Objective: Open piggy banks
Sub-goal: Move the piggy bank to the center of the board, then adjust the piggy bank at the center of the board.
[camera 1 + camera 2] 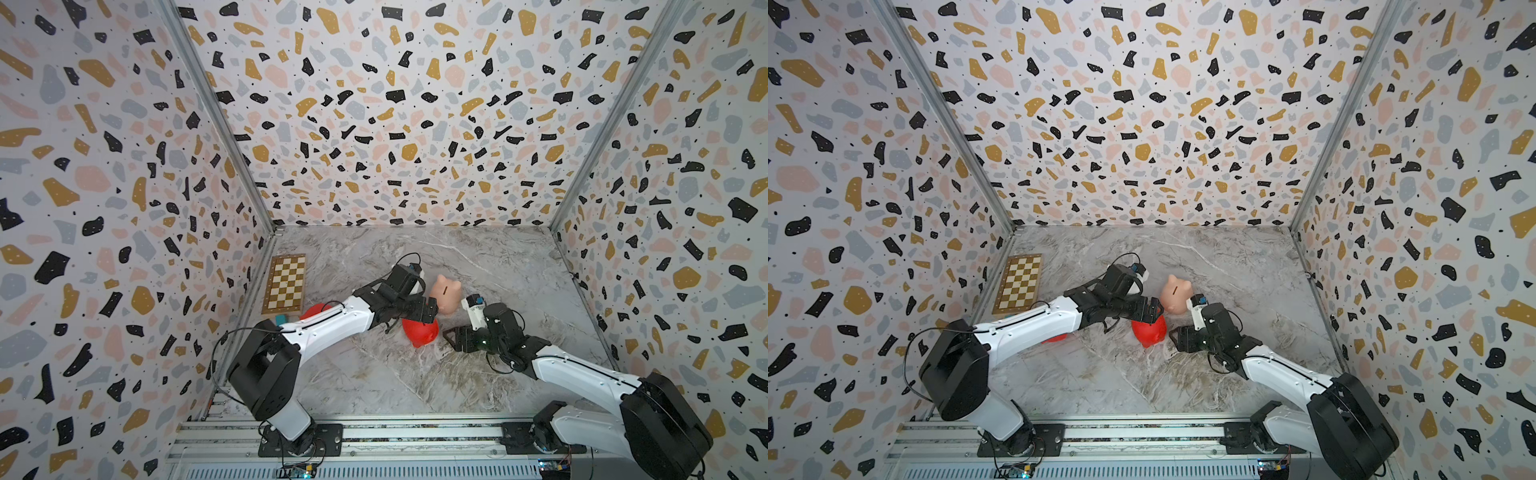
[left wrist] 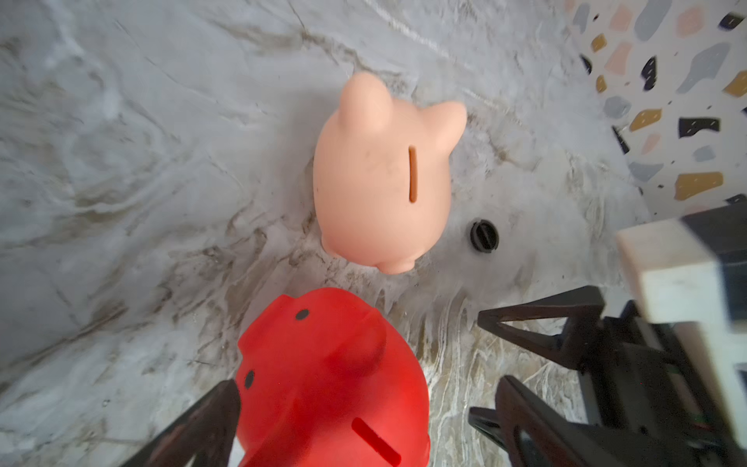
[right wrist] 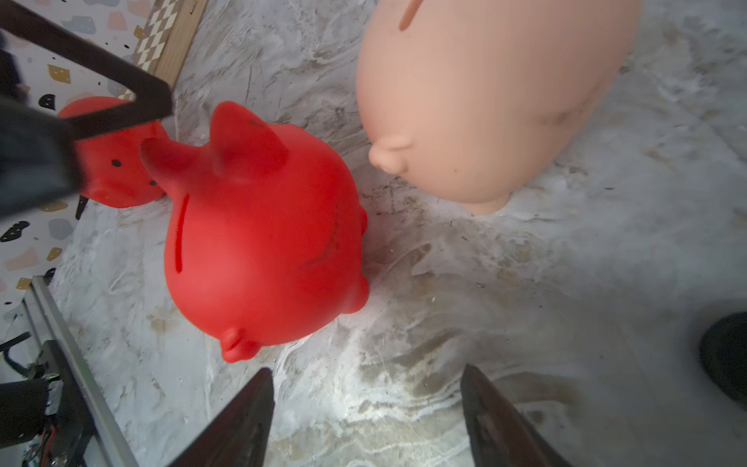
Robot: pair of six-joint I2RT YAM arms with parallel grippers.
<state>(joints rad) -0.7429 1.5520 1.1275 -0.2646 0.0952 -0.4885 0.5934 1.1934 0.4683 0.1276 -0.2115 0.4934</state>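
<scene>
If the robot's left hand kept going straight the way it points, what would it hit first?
Most likely the red piggy bank just ahead, between the open fingers of the left hand; depth is unclear.

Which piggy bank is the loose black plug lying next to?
The pink pig, the only one not red: the plug lies close beside it.
</scene>
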